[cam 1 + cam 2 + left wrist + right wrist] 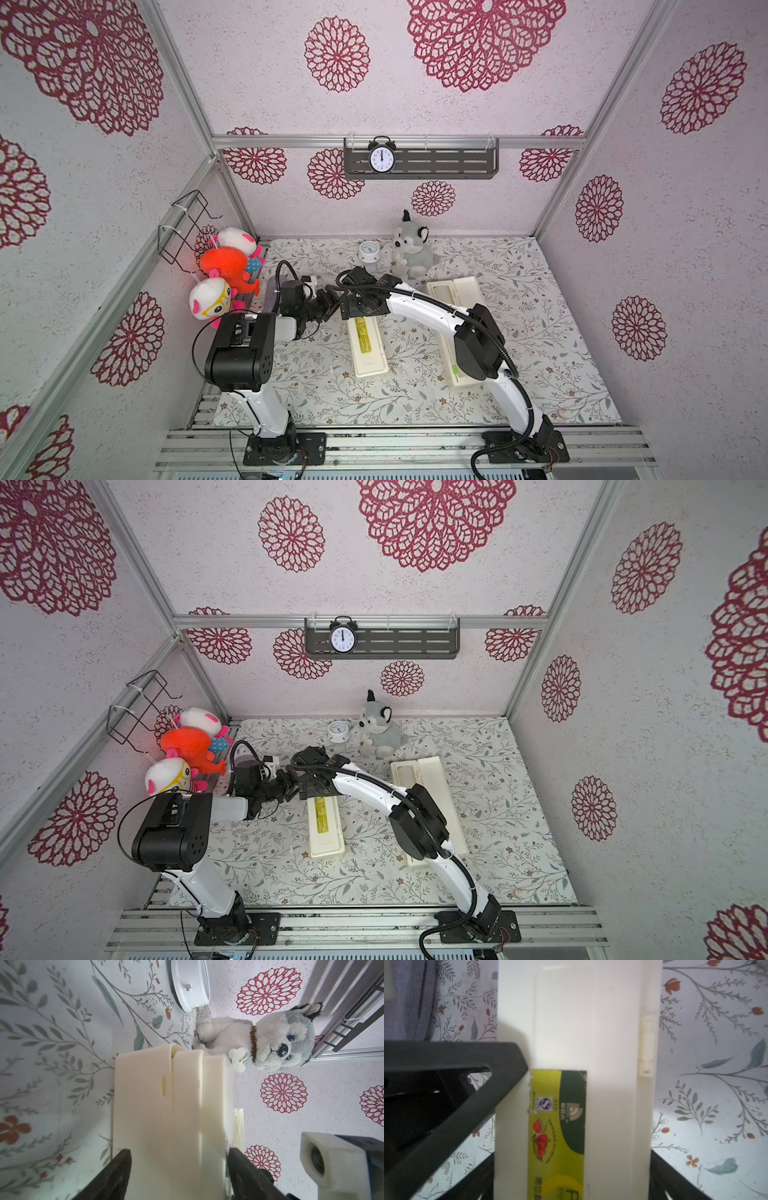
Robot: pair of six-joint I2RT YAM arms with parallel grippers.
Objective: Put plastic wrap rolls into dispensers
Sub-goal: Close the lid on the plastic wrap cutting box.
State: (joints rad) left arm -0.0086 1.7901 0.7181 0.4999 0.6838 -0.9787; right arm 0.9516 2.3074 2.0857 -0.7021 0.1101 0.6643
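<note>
**2 grippers crowd 1 end of a closed dispenser**

Both arms meet at the far end of the closed dispenser [368, 353], which lies lid-up at mid-table on the floral mat [332, 395], yellow-green label showing. The left gripper [178, 1153] straddles that end; it is closing but does not clamp yet. The right gripper [572, 1157] stands wide astride the lid. The 2nd dispenser [469, 299] lies open under the right arm. No roll shows in any view. Risks: fingers this close could collide, a pinch across lid and base would keep the box closed, and a sideways tug could slide it toward the husky plush [411, 253].
</note>
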